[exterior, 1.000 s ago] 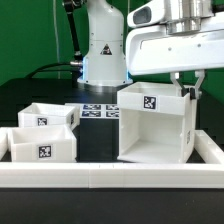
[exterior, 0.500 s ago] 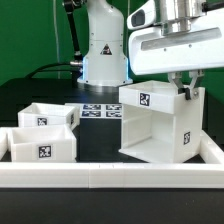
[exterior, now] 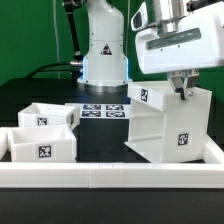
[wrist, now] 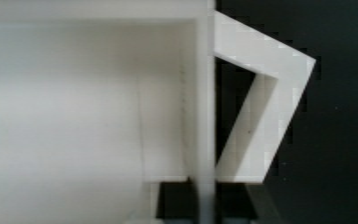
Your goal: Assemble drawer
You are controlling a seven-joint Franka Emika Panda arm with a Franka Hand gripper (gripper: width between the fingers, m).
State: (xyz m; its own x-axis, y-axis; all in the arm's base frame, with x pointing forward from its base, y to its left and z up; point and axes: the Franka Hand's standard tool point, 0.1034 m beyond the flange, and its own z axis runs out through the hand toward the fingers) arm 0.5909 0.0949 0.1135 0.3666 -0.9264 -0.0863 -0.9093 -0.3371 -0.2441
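Observation:
The large white drawer housing [exterior: 168,125] stands at the exterior view's right, upright and turned, with tags on its top and side. My gripper [exterior: 183,91] is shut on the housing's top wall edge. In the wrist view the housing wall [wrist: 202,100] runs between my two dark fingertips [wrist: 179,203]. Two small open-top trays [exterior: 48,117] [exterior: 42,143] sit at the exterior view's left, each with a tag on its front.
A long low white rail [exterior: 110,178] runs along the front and up both sides. The marker board [exterior: 103,110] lies flat on the dark table behind the trays. The robot base [exterior: 103,45] stands at the back.
The housing has been turned in my grip, its near corner swinging toward the exterior view's left. The trays have not moved.

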